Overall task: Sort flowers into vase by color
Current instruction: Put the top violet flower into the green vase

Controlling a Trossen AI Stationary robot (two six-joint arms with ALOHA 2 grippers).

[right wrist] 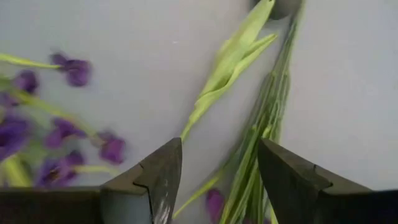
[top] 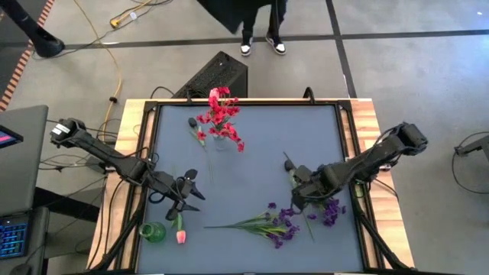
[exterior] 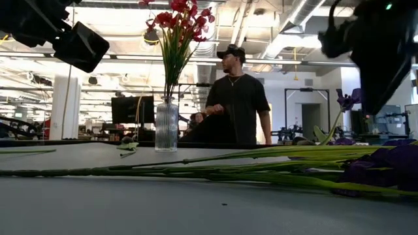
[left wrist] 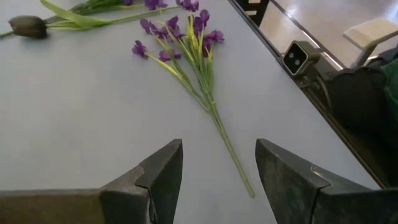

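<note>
A clear glass vase (top: 222,141) (exterior: 166,124) at the far middle of the mat holds red flowers (top: 220,116) (exterior: 176,23). Purple flowers lie flat on the mat: one bunch (top: 276,227) (left wrist: 186,43) near the front edge, another (top: 331,211) (right wrist: 68,134) at the right. A pink tulip (top: 181,235) lies beside a small green vase (top: 153,231) at the front left. My left gripper (top: 195,192) (left wrist: 219,149) hovers open over bare mat above the tulip. My right gripper (top: 296,195) (right wrist: 219,149) points down, open, over green stems and leaves (right wrist: 261,124).
A dark bud (left wrist: 28,26) (right wrist: 281,5) on a leafy stem lies by the right bunch. Long stems (exterior: 196,171) stretch across the mat in the low view. A person (exterior: 235,98) stands beyond the table's far edge. The mat's middle is bare.
</note>
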